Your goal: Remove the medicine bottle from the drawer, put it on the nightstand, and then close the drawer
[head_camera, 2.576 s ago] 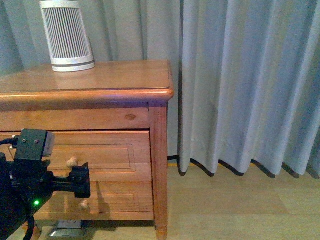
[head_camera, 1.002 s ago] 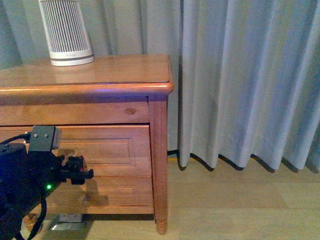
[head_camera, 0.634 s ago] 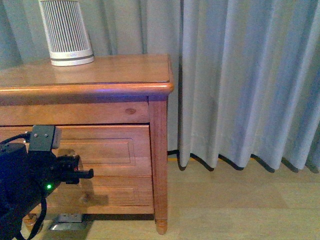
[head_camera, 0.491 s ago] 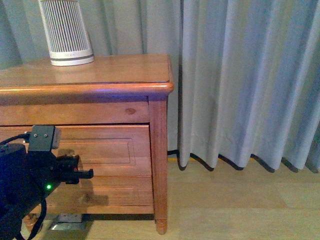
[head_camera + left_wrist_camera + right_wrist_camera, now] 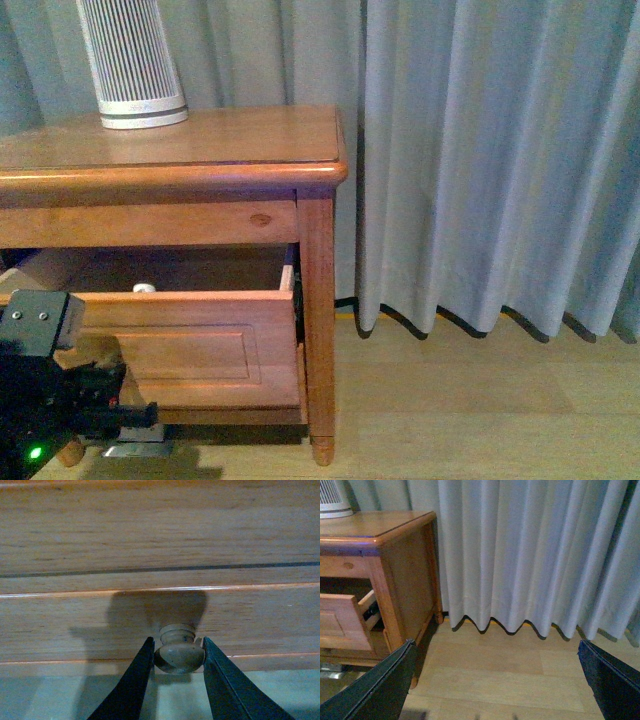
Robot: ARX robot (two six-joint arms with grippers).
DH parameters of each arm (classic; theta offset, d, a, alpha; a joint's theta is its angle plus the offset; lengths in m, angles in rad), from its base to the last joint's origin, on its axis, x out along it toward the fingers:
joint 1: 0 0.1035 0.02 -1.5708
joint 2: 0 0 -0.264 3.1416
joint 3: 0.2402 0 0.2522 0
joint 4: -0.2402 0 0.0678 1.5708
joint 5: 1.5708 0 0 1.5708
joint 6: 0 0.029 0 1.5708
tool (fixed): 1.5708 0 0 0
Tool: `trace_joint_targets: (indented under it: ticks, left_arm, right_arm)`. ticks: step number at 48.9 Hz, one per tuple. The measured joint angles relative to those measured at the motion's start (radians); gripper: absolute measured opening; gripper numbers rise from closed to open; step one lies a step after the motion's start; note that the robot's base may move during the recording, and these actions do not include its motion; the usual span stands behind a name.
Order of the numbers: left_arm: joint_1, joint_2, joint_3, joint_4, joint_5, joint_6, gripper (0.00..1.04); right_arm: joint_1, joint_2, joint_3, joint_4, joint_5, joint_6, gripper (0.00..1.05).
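Observation:
The nightstand [image 5: 200, 140] stands at the left, and its upper drawer [image 5: 190, 345] is pulled out. Over the drawer front's top edge shows the white cap of the medicine bottle [image 5: 144, 288], inside the drawer. My left gripper [image 5: 178, 647] is shut on the drawer knob [image 5: 179, 655], one dark finger on each side of it. In the front view the left arm [image 5: 55, 400] covers the knob. My right gripper [image 5: 495, 680] is open wide over the floor to the right of the nightstand [image 5: 405, 565], holding nothing.
A large white slatted cylinder [image 5: 132, 60] stands at the back left of the nightstand top. Grey curtains [image 5: 480, 160] hang behind and to the right. Wooden floor [image 5: 480, 410] lies to the right. A pale socket block [image 5: 135, 435] lies under the nightstand.
The upper drawer was shut and is now pulled out. My left gripper came back toward me and lower with the knob. The bottle's cap has come into sight.

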State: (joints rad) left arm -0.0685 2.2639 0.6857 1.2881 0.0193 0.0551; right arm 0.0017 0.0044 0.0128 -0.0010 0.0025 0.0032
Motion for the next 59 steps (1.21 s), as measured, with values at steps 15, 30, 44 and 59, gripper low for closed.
trace_joint_targets:
  ticks: [15,30,44,59]
  left_arm:
    - [-0.014,-0.169,-0.240,-0.044,-0.016,0.001,0.24]
    - [-0.039,-0.249,-0.315,-0.134,-0.045,-0.005,0.36]
    - [-0.048,-0.362,-0.351,-0.213,-0.043,0.001,0.86]
    - [-0.006,-0.904,-0.336,-0.557,-0.002,0.031,0.98]
  right_arm:
    - [0.000,0.000,0.000,0.000,0.000,0.000,0.98]
    - [0.000,0.000,0.000,0.000,0.000,0.000,0.98]
    - [0.000,0.000,0.000,0.000,0.000,0.000,0.98]
    - [0.000,0.000,0.000,0.000,0.000,0.000,0.98]
